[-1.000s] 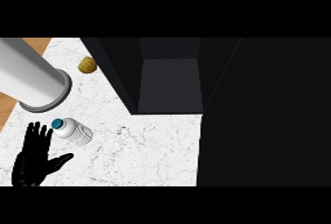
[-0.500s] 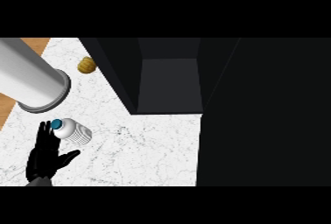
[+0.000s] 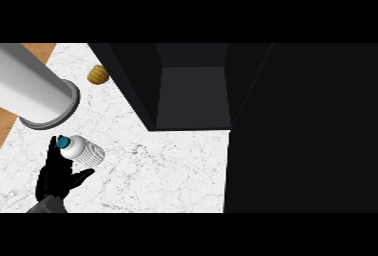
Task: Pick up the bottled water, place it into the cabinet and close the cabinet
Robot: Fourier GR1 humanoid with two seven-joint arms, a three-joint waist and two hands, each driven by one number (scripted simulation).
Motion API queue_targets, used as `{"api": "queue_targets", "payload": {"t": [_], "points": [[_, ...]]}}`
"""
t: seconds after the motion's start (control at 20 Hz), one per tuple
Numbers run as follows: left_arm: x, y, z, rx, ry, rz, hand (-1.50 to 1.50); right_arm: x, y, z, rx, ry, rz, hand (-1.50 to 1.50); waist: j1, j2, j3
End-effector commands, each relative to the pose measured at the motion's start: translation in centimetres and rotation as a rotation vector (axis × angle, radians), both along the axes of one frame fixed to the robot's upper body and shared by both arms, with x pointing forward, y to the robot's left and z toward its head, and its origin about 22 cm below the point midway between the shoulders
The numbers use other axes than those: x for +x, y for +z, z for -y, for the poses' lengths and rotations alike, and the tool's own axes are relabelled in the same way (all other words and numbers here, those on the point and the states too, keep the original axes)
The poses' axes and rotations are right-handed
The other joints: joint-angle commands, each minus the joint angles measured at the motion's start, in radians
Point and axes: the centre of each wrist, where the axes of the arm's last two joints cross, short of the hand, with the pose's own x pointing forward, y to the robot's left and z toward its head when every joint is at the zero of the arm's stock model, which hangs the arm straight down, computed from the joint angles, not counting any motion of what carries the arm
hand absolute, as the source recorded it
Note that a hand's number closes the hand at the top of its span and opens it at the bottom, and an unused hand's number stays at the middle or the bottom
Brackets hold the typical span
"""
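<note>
Left hand [image 3: 57,176] comes in nearest, at the lower edge, just below and left of the bottled water [image 3: 84,152], with a bit of grey forearm [image 3: 49,206] behind it. Hand is spread: fingers [image 3: 53,152] straight, running up along the bottle's left side next to its cap, thumb [image 3: 83,174] sticking out apart from them just under the bottle. Nothing is clasped, and contact between fingers and bottle cannot be told. The bottled water sits on the white marble counter [image 3: 170,170], seen from above and tilted, its blue cap [image 3: 64,142] toward the upper left and its ribbed white body toward the lower right. Just beyond the bottle, up and left, is a large grey cylinder [image 3: 33,97] with a flared rim, slanting off the left edge. Farther up from the bottle, a small yellow-brown ridged object [image 3: 98,75] lies on the counter; what it is cannot be told. Right of and beyond the bottle, well apart from it, the dark cabinet [image 3: 192,95] stands open, with a grey inner panel showing. An orange-brown wooden strip [image 3: 40,49] shows at the far left corner.
</note>
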Motion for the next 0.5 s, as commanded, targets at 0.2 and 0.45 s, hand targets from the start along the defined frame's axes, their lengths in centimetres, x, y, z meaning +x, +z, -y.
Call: {"api": "queue_targets", "payload": {"t": [0.2, 0.45], "points": [[1.0, -0.3, 1.5, -0.117, -0.049, 0.040, -1.50, -0.1, -0.2, -0.8, 0.007, 0.006, 0.000, -1.50, -0.006, 0.001, -0.002], [-0.1, -0.8, 1.2, -0.155, -0.082, 0.052, -1.50, 0.9, -1.2, -0.6, 0.003, -0.001, 0.013, -1.50, -0.002, 0.003, -0.002]]}}
